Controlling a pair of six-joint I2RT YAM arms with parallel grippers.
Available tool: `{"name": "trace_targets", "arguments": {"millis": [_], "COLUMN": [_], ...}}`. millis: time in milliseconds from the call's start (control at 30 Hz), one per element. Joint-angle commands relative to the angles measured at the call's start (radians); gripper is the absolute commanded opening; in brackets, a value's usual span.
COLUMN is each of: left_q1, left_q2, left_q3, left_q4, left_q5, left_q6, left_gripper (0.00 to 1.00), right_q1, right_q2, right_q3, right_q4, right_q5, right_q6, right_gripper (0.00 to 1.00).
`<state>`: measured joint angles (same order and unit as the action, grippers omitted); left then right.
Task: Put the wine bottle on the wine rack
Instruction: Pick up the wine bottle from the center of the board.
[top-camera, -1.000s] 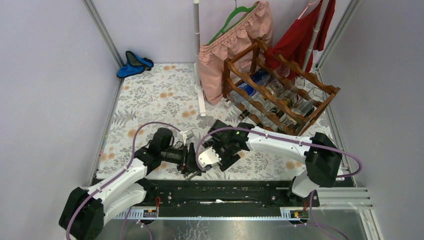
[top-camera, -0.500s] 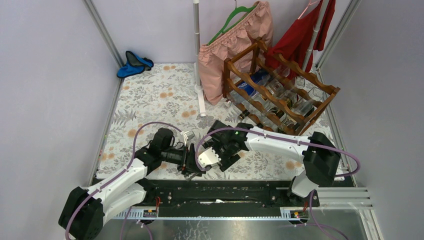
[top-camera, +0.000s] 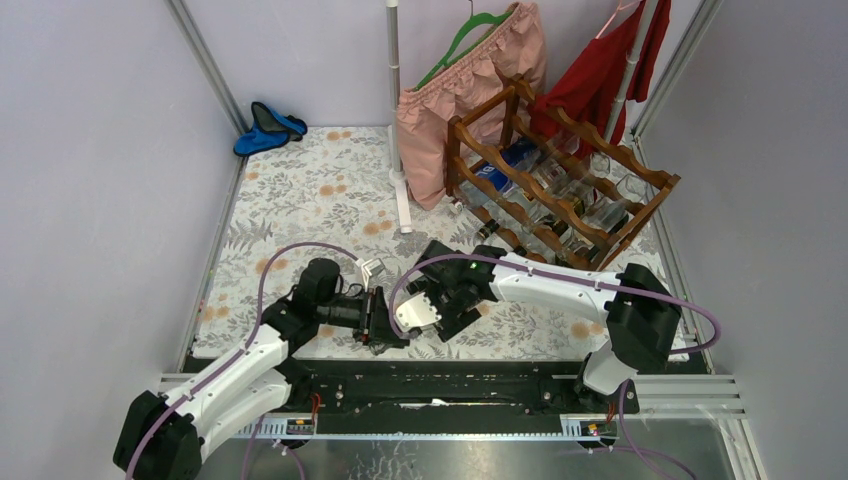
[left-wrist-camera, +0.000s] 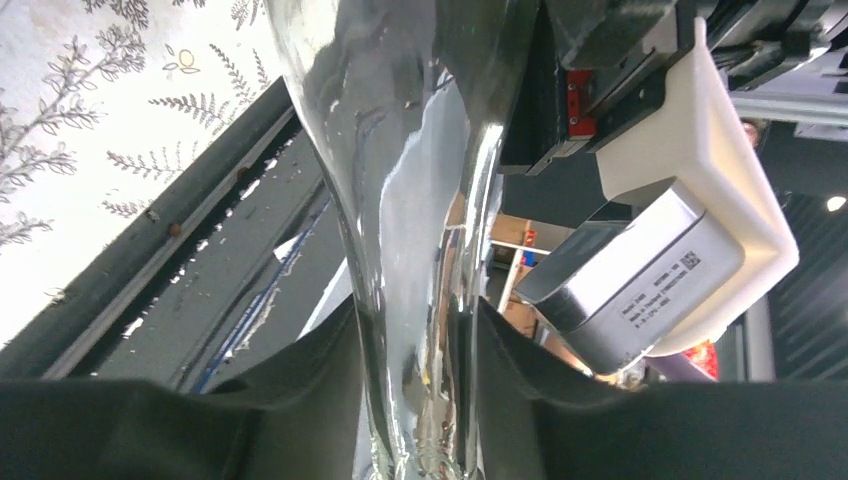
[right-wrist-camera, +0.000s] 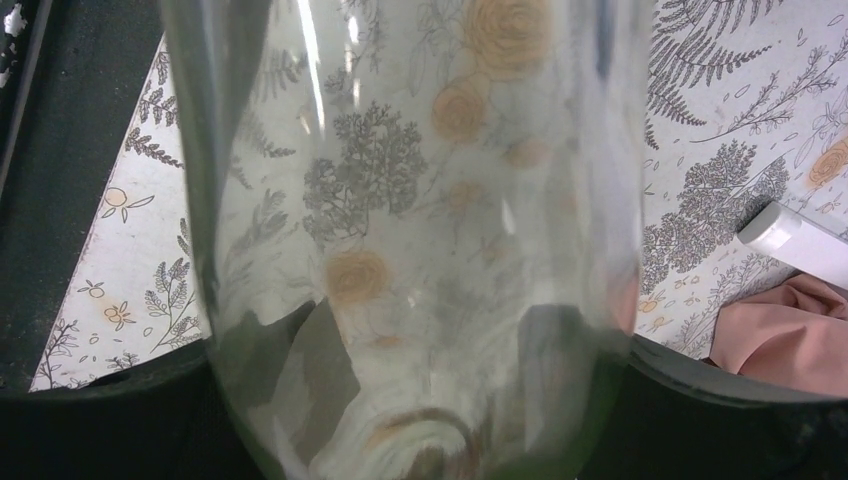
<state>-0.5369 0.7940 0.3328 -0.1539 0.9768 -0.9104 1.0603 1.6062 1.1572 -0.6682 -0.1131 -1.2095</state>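
The task was at an early stage: the wine bottle (right-wrist-camera: 420, 200) was not yet on the wine rack (top-camera: 563, 172). The rack stood at the far right of the table (top-camera: 300, 200), close beside the right forearm, with other bottles (top-camera: 512, 158) lying in its tiers. The clear bottle sat close to the table's near edge, between the two arms. The right gripper (right-wrist-camera: 420, 405) clasped its wide body, jaws spread far apart around the glass. The left gripper (left-wrist-camera: 420, 400) had a finger on either side of the neck; whether they pinched it could not be told. Carrying the bottle across and laying it in a free cradle remained.
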Motion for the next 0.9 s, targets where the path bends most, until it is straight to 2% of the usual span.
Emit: {"name": "trace_targets", "arguments": {"millis": [0, 100, 200, 333, 500, 633, 800, 867], "left_q1": [-0.007, -0.008, -0.008, -0.006, -0.006, -0.005, -0.005, -0.005], "left_q2": [-0.01, -0.006, -0.005, -0.003, 0.002, -0.008, -0.004, 0.002], "left_q3": [-0.002, -0.006, -0.008, -0.031, -0.077, -0.069, -0.101, -0.113], "left_q4": [0.111, 0.131, 0.138, 0.209, 0.36, 0.337, 0.491, 0.536], "left_q5": [0.034, 0.039, 0.042, 0.048, 0.053, 0.003, 0.036, 0.061], "left_q6": [-0.02, -0.025, -0.026, -0.066, -0.154, -0.146, -0.245, -0.272], "left_gripper": [0.4, 0.21, 0.06, 0.0, 0.0, 0.0, 0.0, 0.0], "right_q1": [0.005, 0.004, 0.004, 0.004, 0.004, 0.005, 0.004, 0.004], "right_q2": [-0.023, -0.021, -0.019, -0.014, -0.003, -0.009, -0.023, -0.028], "right_q3": [0.05, 0.047, 0.043, 0.043, 0.064, 0.07, 0.07, 0.07], "right_q4": [0.053, 0.053, 0.054, 0.067, 0.043, 0.034, 0.041, 0.05], "right_q5": [0.057, 0.058, 0.061, 0.07, 0.069, 0.062, 0.054, 0.052], "right_q6": [0.028, 0.031, 0.033, 0.056, 0.088, 0.101, 0.112, 0.122], "right_gripper": [0.0, 0.0, 0.0, 0.02, 0.24, 0.38, 0.71, 0.78]}}
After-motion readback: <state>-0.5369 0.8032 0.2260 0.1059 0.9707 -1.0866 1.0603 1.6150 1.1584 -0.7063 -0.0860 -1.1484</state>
